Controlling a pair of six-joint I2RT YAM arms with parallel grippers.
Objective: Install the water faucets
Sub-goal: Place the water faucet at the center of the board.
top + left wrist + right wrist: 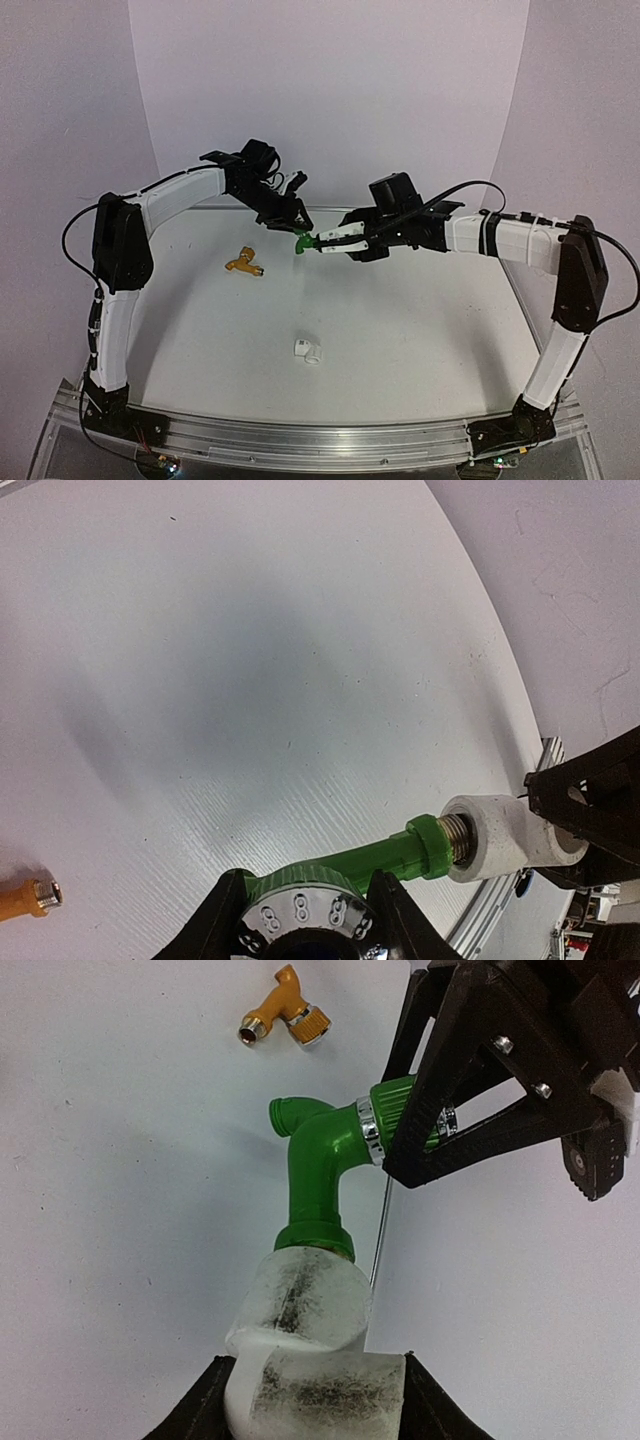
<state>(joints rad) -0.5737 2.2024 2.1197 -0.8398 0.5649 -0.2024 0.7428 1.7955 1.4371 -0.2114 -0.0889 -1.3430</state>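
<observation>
Pale walls curve round a white counter (420, 330), and the work hangs in the air over its far middle. The left pincer (305, 912) is clamped on the knob end of the green faucet (385, 858). The right pincer (312, 1405) is clamped on a white fitting (300, 1310), and the faucet's threaded end sits in that fitting's mouth.

A band of bare metal thread shows between the green collar and the fitting. I judge the joint only partly screwed home, though these views do not show how many turns remain.

To do it well, keep faucet and fitting on one straight line. Let the right side hold firm as the anchor, and turn from the left without pushing sideways, lest the thread cross. The grip is on the knob, which may spin alone rather than drive the body, so watch that the spout turns too.

The orange faucet (245, 264) lies on the counter to the left, well apart, and a second fitting (308, 350) lies nearer the arms.
</observation>
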